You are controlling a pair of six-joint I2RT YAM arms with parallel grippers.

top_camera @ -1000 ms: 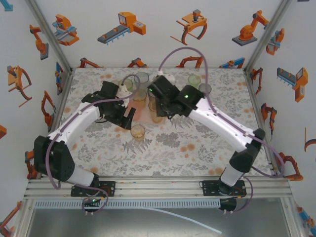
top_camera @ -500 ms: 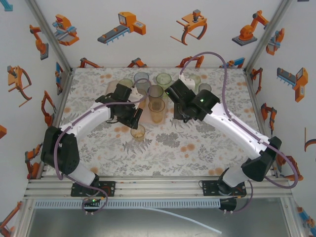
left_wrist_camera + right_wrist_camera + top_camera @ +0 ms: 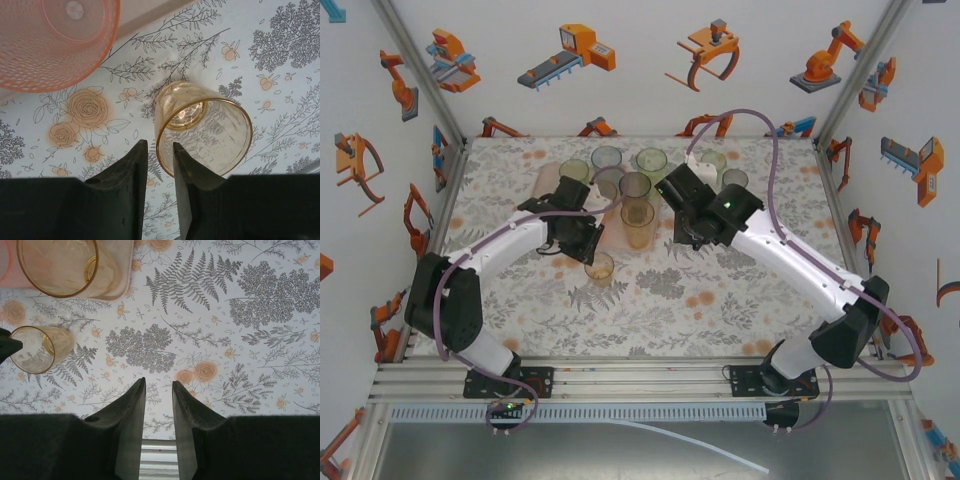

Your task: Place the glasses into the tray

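A small orange glass [image 3: 599, 266] stands on the flowered cloth in front of the tray [image 3: 552, 183]. My left gripper [image 3: 591, 250] hangs over its rim. In the left wrist view the glass [image 3: 202, 131] has its near rim running between my fingers [image 3: 160, 146], one outside and one over the mouth, with a narrow gap left on each side. Several glasses stand on the pale pink tray, among them a tall orange one [image 3: 639, 222], a smoky one [image 3: 635, 185] and a pink one [image 3: 55, 40]. My right gripper [image 3: 158, 385] hovers over bare cloth, slightly open and empty.
A green glass [image 3: 713, 160] and a grey glass [image 3: 734, 178] stand on the cloth right of the tray, behind the right arm [image 3: 720, 210]. The tray's corner [image 3: 6, 275] and the tall orange glass [image 3: 65, 265] lie left of the right gripper.
My left gripper came down and right onto the small orange glass and its jaws narrowed around the rim. The right arm pulled back right from the tray, then held still.
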